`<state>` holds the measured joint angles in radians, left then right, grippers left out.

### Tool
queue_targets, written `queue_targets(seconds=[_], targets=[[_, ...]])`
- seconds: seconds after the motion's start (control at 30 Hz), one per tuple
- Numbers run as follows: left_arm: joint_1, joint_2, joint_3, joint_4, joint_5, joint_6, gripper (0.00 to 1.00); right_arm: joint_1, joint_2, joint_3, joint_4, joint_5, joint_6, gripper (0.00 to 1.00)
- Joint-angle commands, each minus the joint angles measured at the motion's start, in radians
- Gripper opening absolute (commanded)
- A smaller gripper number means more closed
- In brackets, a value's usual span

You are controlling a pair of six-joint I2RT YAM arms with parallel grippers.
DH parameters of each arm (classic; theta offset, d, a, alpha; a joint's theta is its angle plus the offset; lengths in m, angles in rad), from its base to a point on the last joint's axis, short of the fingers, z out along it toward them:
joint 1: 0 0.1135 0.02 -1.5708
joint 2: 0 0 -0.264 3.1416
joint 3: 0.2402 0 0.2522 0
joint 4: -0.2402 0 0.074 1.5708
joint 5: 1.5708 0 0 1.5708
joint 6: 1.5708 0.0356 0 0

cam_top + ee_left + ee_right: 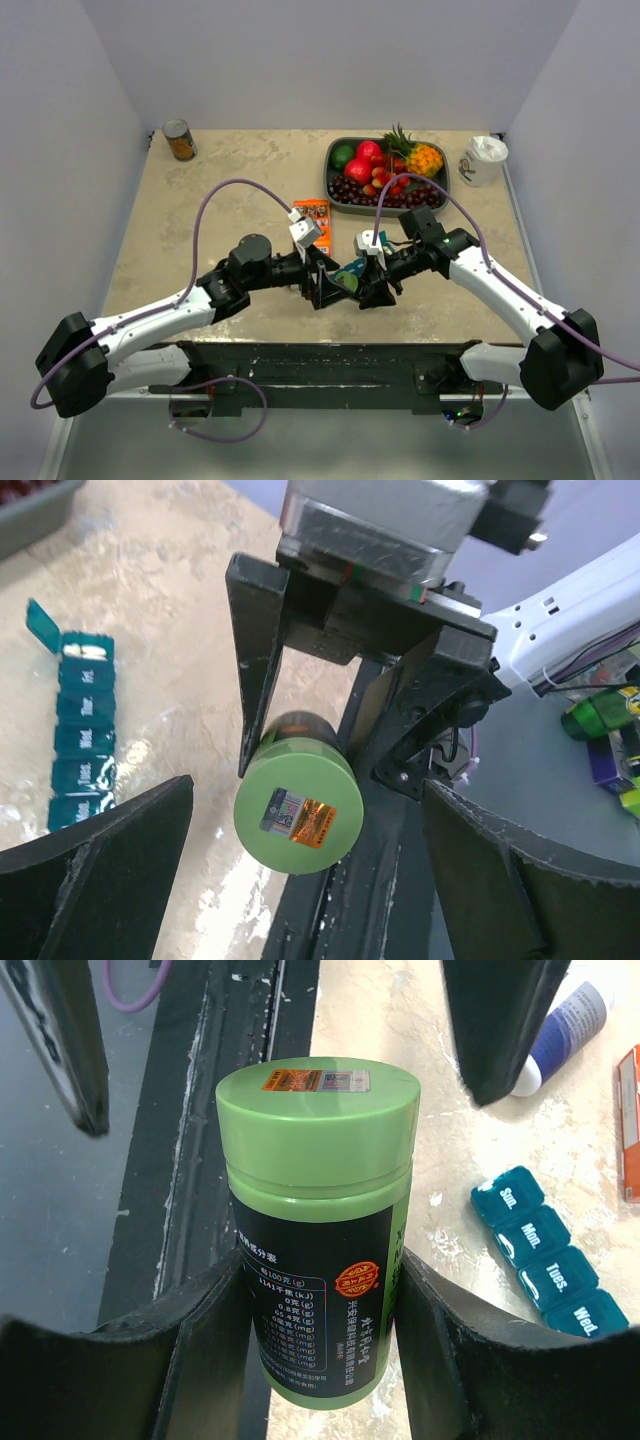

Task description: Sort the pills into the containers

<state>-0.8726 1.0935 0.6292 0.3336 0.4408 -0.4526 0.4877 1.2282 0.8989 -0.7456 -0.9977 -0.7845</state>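
Note:
My right gripper (320,1360) is shut on a pill bottle (318,1230) with a black label and a green screw lid (318,1110), held above the table's near edge. My left gripper (310,900) is open and faces the lid (298,808), which sits between and just beyond its fingers, with gaps on both sides. The teal pill-organizer strip (85,730) lies on the table beside the bottle, with its end compartment lid flipped open (40,625). The other compartments look shut. It also shows in the right wrist view (550,1250). No loose pills show.
An orange box (313,213) lies behind the grippers. A blue-and-white tube (565,1030) lies near it. The grey fruit tray (335,185) is at the back right, a white cup (483,160) beside it, a can (180,140) at the back left. The dark front rail (300,360) runs below the grippers.

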Motion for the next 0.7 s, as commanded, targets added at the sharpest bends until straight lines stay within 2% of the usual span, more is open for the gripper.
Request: queue_targets(seconds=[0.0,0.07,0.23,0.37,0.47,0.57,0.6,0.63,0.67], targets=[[0.000,0.028,0.073,0.004,0.036,-0.041,0.98,-0.001,-0.033,0.003,0.032,-0.007,0.011,0.00],[-0.002,0.048,0.087,-0.014,0.038,-0.029,0.96,-0.001,-0.035,0.002,0.037,-0.005,0.014,0.00],[-0.012,0.086,0.095,-0.016,0.070,-0.023,0.83,-0.003,-0.027,0.001,0.045,-0.005,0.021,0.00],[-0.025,0.115,0.122,-0.054,0.038,0.003,0.79,-0.003,-0.029,0.000,0.049,-0.002,0.025,0.00],[-0.028,0.129,0.147,-0.091,0.030,0.025,0.69,-0.001,-0.027,0.000,0.048,-0.002,0.027,0.00],[-0.028,0.140,0.164,-0.108,0.059,0.038,0.27,-0.001,-0.027,-0.002,0.052,0.001,0.030,0.01],[-0.028,0.140,0.165,-0.104,0.076,0.040,0.08,-0.001,-0.027,-0.002,0.054,0.004,0.034,0.07],[-0.028,0.138,0.164,-0.102,0.085,0.034,0.00,-0.003,-0.027,-0.003,0.058,0.008,0.037,0.14],[-0.028,0.135,0.168,-0.108,0.082,0.034,0.00,-0.003,-0.026,-0.008,0.066,0.016,0.040,0.21]])
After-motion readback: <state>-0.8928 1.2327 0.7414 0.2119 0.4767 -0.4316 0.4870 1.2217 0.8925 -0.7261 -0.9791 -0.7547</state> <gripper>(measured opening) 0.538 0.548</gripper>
